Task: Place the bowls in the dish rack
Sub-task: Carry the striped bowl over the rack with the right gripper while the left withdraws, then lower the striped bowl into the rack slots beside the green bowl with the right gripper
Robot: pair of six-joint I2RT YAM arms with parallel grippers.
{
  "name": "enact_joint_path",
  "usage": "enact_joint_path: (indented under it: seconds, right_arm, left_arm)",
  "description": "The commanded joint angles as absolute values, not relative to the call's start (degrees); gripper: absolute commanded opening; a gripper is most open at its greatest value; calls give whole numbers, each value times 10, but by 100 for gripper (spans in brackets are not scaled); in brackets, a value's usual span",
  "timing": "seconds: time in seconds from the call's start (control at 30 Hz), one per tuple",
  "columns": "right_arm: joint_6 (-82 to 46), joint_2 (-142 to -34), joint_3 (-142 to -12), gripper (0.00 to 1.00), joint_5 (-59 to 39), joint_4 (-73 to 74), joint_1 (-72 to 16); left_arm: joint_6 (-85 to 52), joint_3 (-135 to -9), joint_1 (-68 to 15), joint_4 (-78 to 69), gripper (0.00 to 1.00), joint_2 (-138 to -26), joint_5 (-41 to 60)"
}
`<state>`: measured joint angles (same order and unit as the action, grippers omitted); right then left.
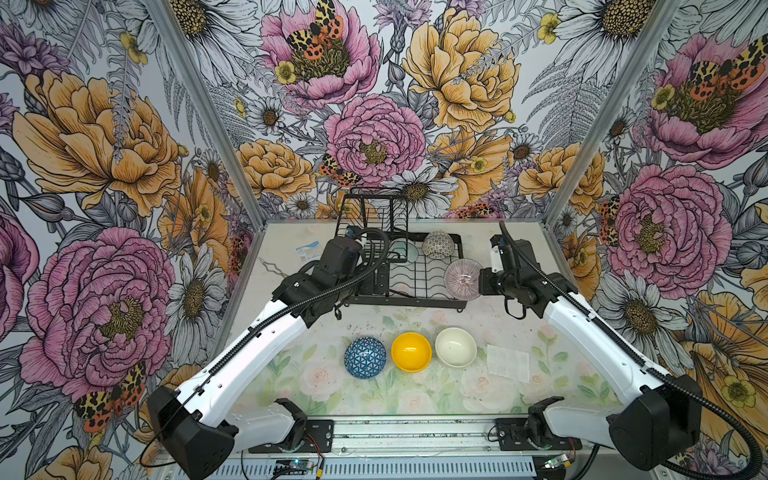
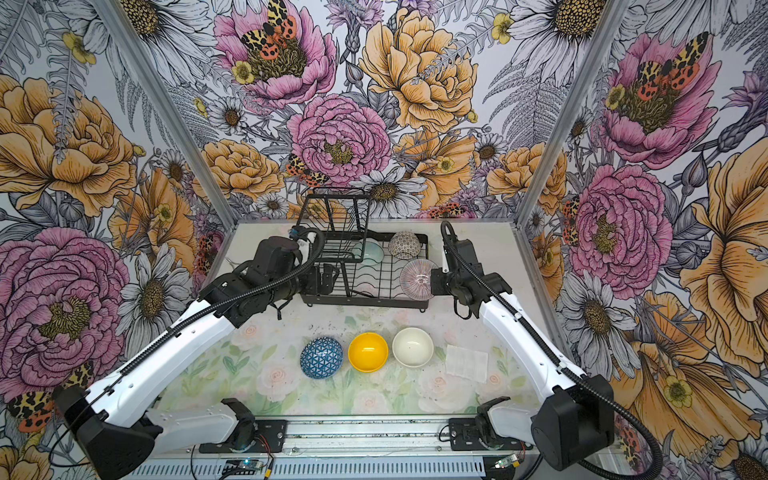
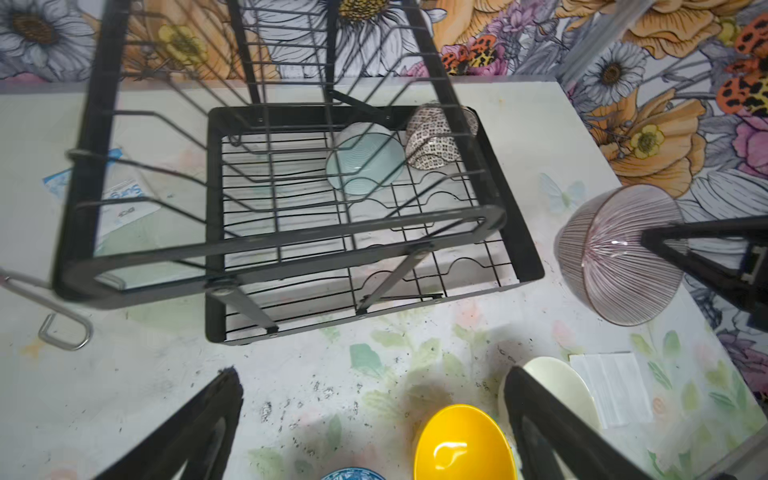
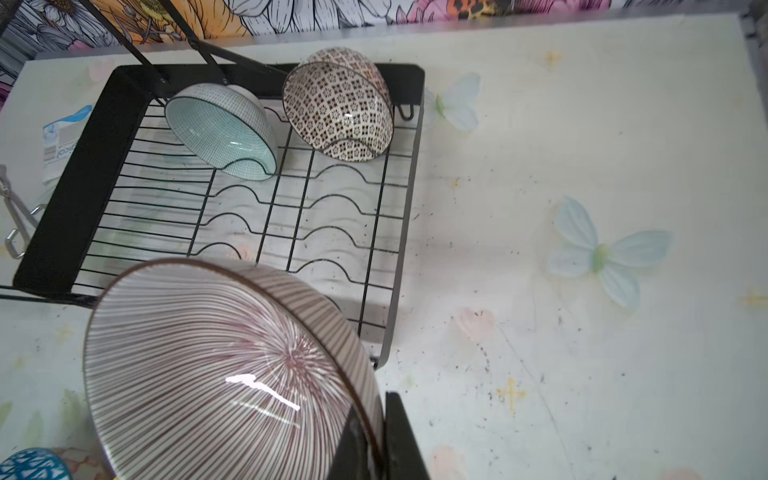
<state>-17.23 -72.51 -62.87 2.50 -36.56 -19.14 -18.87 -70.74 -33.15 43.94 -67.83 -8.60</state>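
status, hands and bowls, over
Left hand open. Right hand shut on pink bowl at dish rack. Teal bowl, patterned bowl racked; blue bowl, yellow bowl, cream bowl on table. Path clear.

Bright, even light; soft shadows.
A white glare streak crossed the pink bowl (image 4: 232, 374), lower left in the right wrist view; the dish rack (image 3: 85, 166) bars nearest the left wrist lens blurred.

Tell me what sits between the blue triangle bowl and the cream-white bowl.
The plain yellow bowl, upright, in line with the blue bowl and cream-white bowl; both top views show it.
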Motion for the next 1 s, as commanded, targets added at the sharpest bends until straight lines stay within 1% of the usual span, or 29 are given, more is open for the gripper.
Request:
enact_joint_path:
  seconds: [0.0, 0.1, 0.23, 0.33, 0.4, 0.57, 0.73, 0.97]
  right_arm:
    - [-105, -733, -648, 0, 98, -262, -205]
    - [-44, -743, -628, 0, 123, -175, -217]
    - [46, -760, -591, 0, 127, -51, -227]
    - [117, -773, -554, 0, 103, 49, -232]
    - [143, -782, -541, 0, 77, 90, -234]
    - [169, -819, -531, 0, 61, 148, -254]
    - [210, -884, -545, 0, 92, 189, -294]
    - [209, -945, -564, 0, 102, 211, -311]
  left_arm:
    - [-206, -670, -282, 453, 99, -642, -87]
    - [-208, -639, -237, 454, 99, -623, -73]
    - [-208, -614, -191, 451, 99, -623, -54]
    - [-205, -600, -170, 449, 99, -634, -42]
    - [-203, -590, -153, 441, 99, -641, -27]
    - [-206, -567, -109, 416, 99, -667, 28]
    - [-198, -576, -98, 413, 99, -695, 39]
    - [-196, -574, -95, 401, 99, -714, 46]
